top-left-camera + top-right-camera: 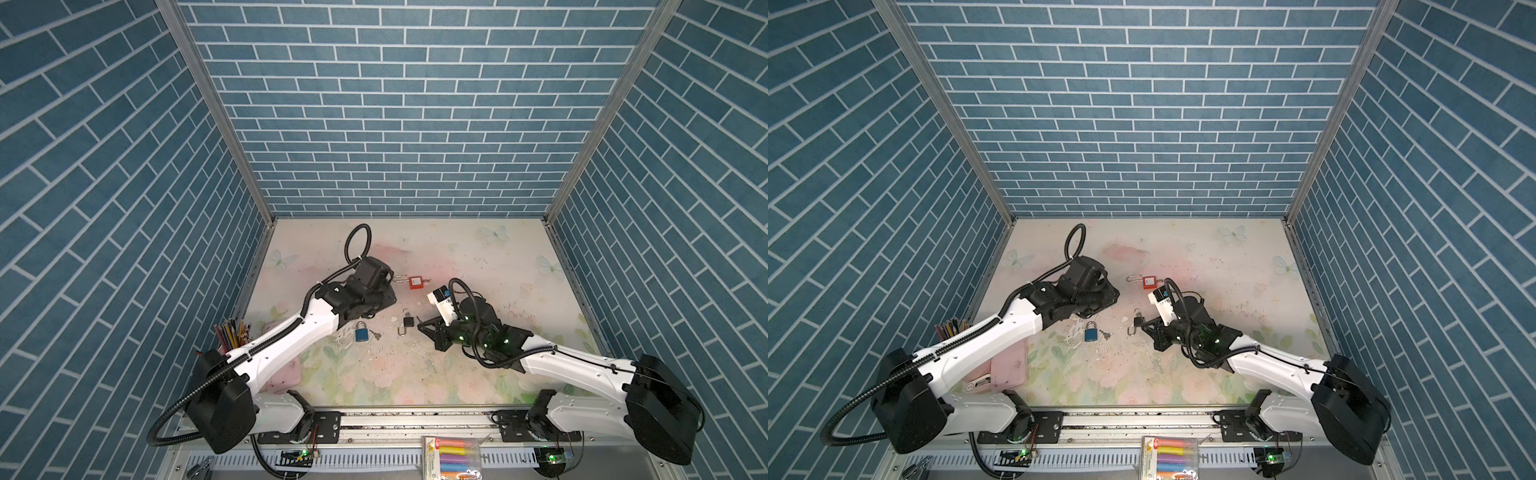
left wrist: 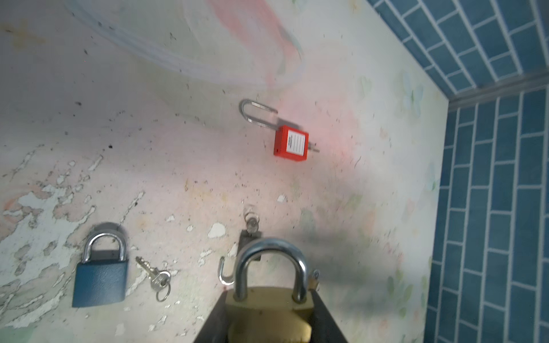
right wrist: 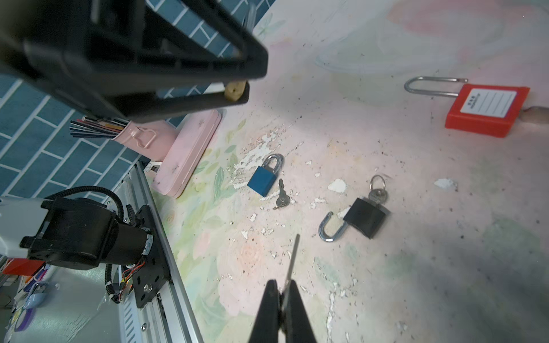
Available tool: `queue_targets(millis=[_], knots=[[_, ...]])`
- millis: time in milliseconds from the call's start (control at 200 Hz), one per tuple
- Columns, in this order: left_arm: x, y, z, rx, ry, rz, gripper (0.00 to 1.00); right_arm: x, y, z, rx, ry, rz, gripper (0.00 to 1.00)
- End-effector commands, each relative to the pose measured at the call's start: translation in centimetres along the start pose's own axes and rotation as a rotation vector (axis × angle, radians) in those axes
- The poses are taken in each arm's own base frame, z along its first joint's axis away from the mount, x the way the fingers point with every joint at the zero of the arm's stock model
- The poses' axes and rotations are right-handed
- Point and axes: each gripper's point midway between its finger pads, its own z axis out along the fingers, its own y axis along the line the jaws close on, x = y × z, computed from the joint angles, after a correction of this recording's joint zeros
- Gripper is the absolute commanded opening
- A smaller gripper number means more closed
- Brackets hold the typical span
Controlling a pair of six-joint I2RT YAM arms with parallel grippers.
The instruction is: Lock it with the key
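My left fingers (image 2: 212, 323) are gripping the brass padlock (image 2: 267, 308) above the desk (image 2: 178, 178). My right fingers (image 3: 267, 311) are pinching the key (image 3: 292, 258), fully closed. I'm fearing the thin blade twisting in that pinch and jamming against the padlock.

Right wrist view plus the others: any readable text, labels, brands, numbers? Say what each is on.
Nothing can be quoted.
White label on the red plastic padlock: small heading above ruled lines, too small to read.
Clear pack of coloured markers: print on its card too small, cut off by the frame edge.
Brass padlock: blurred, no stamp legible.
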Motion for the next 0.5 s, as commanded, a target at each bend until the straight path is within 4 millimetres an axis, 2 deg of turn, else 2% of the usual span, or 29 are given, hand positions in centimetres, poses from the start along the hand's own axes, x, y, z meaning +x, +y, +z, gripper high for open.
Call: queue_targets(millis=[0, 105, 220, 310, 495], knots=[[2.8, 2.7, -0.4, -0.096, 0.037, 0.124, 0.0, 3.3, -1.5, -0.9, 0.054, 0.087, 0.103, 0.0], [6.2, 3.3, 0.0, -0.109, 0.102, 0.188, 0.0, 4.4, -1.7, -1.3, 0.055, 0.105, 0.152, 0.0], [9.4, 2.9, 1.1, -0.074, 0.163, 0.202, 0.0, 5.2, -2.1, -1.4, 0.066, 0.118, 0.185, 0.0], [10.8, 2.3, 2.0, -0.066, 0.199, 0.22, 0.0, 5.6, -2.6, -1.4, 0.091, 0.128, 0.2, 0.0], [13.1, 2.6, 4.0, -0.078, 0.278, 0.216, 0.0, 6.1, -3.1, -1.4, 0.108, 0.139, 0.213, 0.0]])
